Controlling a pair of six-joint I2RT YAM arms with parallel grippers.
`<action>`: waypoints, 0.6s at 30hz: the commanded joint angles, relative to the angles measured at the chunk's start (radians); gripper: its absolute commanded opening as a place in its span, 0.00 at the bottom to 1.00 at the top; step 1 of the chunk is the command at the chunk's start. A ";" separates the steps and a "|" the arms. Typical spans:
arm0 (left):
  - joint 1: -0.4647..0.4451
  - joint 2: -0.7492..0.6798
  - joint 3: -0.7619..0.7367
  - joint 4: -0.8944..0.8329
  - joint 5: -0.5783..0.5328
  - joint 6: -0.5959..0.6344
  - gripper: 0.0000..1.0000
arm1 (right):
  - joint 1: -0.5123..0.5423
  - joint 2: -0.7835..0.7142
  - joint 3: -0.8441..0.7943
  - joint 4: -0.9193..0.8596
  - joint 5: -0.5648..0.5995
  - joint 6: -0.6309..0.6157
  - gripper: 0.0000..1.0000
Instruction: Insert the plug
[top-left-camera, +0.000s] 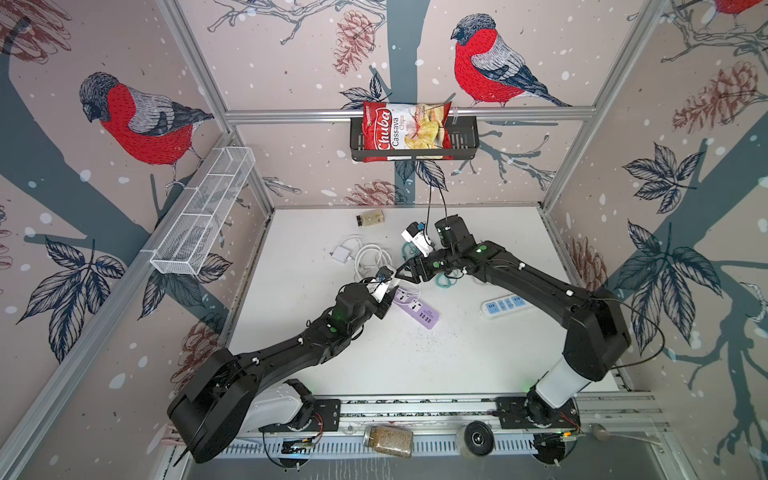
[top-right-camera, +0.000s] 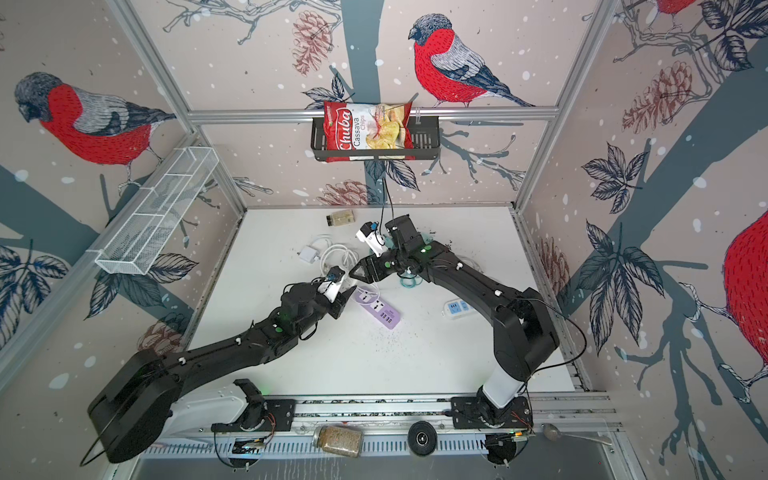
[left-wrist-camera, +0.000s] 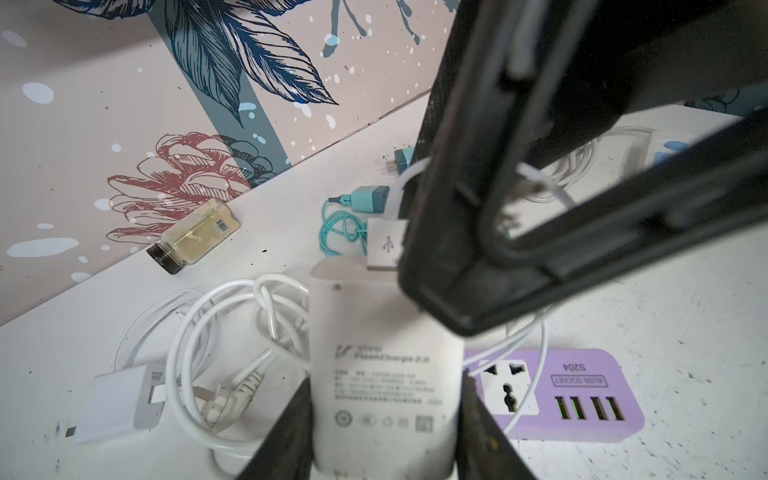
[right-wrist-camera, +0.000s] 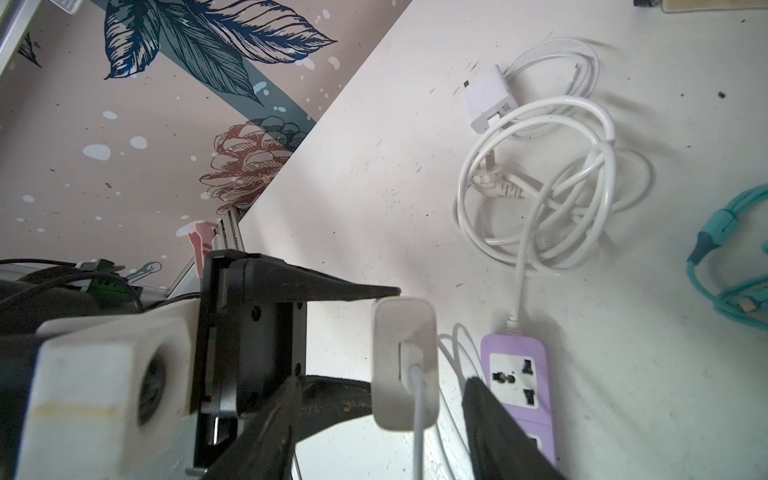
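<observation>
— What is the left end effector (left-wrist-camera: 387, 386) doing?
— Clamping the white charger (left-wrist-camera: 382, 332), bracing it above the desk (right-wrist-camera: 374, 166).
— And the USB plug (left-wrist-camera: 385, 245)?
— It is sitting at the charger's port, just beyond that grip. The right end effector (right-wrist-camera: 383, 380) is straddling it, jaws apart, likely readying to push it home.

Matt white plastic charger block (left-wrist-camera: 382, 374), smooth lilac plastic power strip (left-wrist-camera: 582, 386), glossy white rubbery cable coil (right-wrist-camera: 505, 185), scuffed matt white tabletop (top-left-camera: 374, 365), clear glass bottle (left-wrist-camera: 199, 232), shiny red foil chips bag (top-left-camera: 405, 131), white wire-mesh metal basket (top-left-camera: 203, 216)
</observation>
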 joint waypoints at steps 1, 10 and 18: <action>-0.001 -0.004 0.006 0.070 0.009 0.010 0.17 | 0.009 0.012 0.010 -0.004 -0.022 -0.026 0.62; -0.001 -0.014 0.006 0.058 0.036 0.013 0.17 | 0.017 0.031 0.022 -0.008 -0.025 -0.056 0.61; -0.003 -0.016 0.000 0.059 0.034 0.013 0.17 | 0.024 0.053 0.026 -0.008 -0.039 -0.065 0.54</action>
